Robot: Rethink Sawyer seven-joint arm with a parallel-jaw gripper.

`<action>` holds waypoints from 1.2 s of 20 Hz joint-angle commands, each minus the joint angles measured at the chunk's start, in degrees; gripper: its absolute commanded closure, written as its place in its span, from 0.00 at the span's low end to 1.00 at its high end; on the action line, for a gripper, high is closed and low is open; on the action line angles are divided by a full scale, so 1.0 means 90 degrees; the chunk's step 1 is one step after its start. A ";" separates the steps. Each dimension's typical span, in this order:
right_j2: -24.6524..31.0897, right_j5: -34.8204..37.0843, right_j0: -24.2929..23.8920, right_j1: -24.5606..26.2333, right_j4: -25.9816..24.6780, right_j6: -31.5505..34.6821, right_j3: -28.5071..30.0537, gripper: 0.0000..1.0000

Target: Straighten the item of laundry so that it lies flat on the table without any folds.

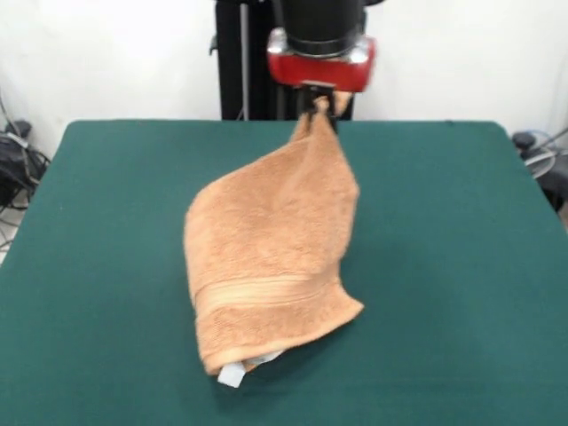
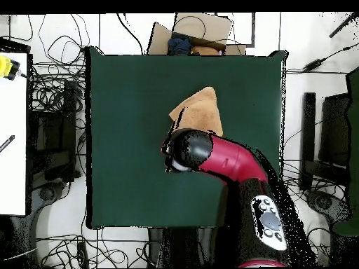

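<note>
I see the dark green table (image 1: 461, 266) filling most of the front view. Only the orange-tan towel (image 1: 266, 266) lies on it, lower end resting just left of centre, white tag (image 1: 231, 375) at the bottom edge.

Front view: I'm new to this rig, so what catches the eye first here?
The orange-tan towel stands out: one corner is pinched in the gripper above the middle of the green table, and the rest drapes down, folded on itself. A small white tag peeks out at its near end.
</note>
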 commanded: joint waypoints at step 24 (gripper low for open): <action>0.0215 -0.2835 0.2119 0.0379 0.1856 0.3765 0.1144 1.00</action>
